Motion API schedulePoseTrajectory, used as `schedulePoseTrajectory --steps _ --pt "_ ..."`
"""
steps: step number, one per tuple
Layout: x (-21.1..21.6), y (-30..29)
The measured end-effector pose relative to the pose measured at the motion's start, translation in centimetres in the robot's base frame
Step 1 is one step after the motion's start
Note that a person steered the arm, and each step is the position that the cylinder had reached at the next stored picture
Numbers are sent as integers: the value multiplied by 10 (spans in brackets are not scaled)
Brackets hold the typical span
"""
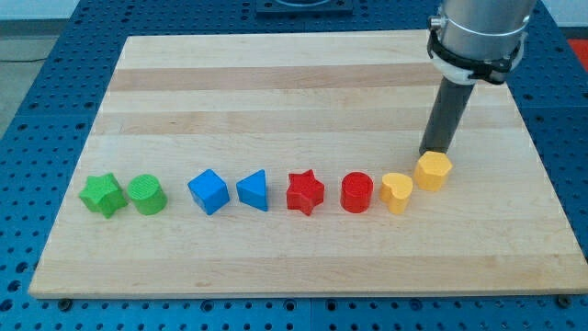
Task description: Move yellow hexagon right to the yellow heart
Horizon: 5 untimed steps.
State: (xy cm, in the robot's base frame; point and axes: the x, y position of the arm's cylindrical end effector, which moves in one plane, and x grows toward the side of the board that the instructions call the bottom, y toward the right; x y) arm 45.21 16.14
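Currently the bench (pixel 276 64) carries one row of blocks along its near half, with the far half bare. My tool is a plain rod with no jaws, so it neither opens nor closes and grips nothing. My tip (pixel 432 154) rests at the far edge of the yellow hexagon (pixel 433 171), seemingly touching it. The hexagon sits just right of, and slightly farther than, the yellow heart (pixel 396 193), almost touching. Judgement: placement is nearly complete; only a short, slow push toward the near side is warranted. Ample room remains rightward before the bench edge.
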Motion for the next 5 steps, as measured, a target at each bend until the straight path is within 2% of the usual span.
schedulePoseTrajectory --steps 5 --pt "25 0"
